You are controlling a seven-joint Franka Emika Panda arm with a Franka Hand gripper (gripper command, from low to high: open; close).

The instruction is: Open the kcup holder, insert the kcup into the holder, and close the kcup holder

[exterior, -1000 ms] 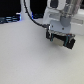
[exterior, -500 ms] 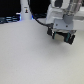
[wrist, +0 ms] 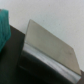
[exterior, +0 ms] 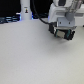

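Both views are soft and blurred, so fine detail is lost. In the exterior view the white arm (exterior: 64, 11) comes down from the top edge, cut off above, and its hand (exterior: 62, 36) hangs low over the pale table (exterior: 30, 57) near the exterior view's right. The fingers merge into one dark blotch with small coloured specks, so I cannot tell whether the hand is spread or closed, or whether it carries anything.

The kcup holder (wrist: 47, 52) shows more clearly in the wrist view, as a boxy body with a pale glossy top and dark sides, running out of frame at one corner. No drawer or pod slots can be made out. A teal object (wrist: 4, 25) sits cropped at the frame edge beside it. The kcup cannot be identified in either view.

The table lies broad and bare across the exterior view's left and foreground. A white bottle-like shape (exterior: 25, 10) stands at the far edge.
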